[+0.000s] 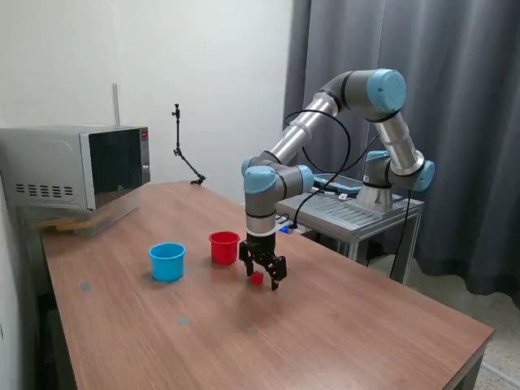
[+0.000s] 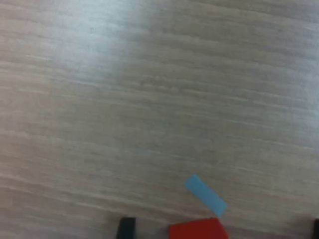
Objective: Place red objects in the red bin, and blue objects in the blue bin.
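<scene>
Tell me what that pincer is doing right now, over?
Pincer open, down at the table, straddling a red cube. Not gripped yet. Red cup just beside, blue cup beyond it. Nothing blocking.

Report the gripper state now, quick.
Gripper: open, fingers straddling the red cube on the table, not clamped on it yet.

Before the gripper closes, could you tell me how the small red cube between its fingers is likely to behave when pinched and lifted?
The red cube looks rigid, with flat faces, so it should sit still on the table rather than roll. It is far smaller than the red cup, so probably light. The gripper straddles it; an off-centre pinch might twist it.
</scene>
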Controlling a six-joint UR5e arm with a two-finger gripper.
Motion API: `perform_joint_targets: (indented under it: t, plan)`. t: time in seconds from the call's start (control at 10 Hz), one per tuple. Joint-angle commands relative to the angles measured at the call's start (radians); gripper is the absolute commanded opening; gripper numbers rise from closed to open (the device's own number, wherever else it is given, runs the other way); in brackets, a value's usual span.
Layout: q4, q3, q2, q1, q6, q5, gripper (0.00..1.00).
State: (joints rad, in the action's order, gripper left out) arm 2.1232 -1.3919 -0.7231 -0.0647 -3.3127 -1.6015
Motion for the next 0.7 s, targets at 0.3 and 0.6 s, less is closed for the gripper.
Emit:
perform_joint_targets:
  t: [0.3,0.6]
  plan:
    - [0.0,0.017,0.001,-0.003,-0.001,-0.006,1.0]
    - [0.0,0.016,0.001,-0.006,-0.001,-0.006,1.0]
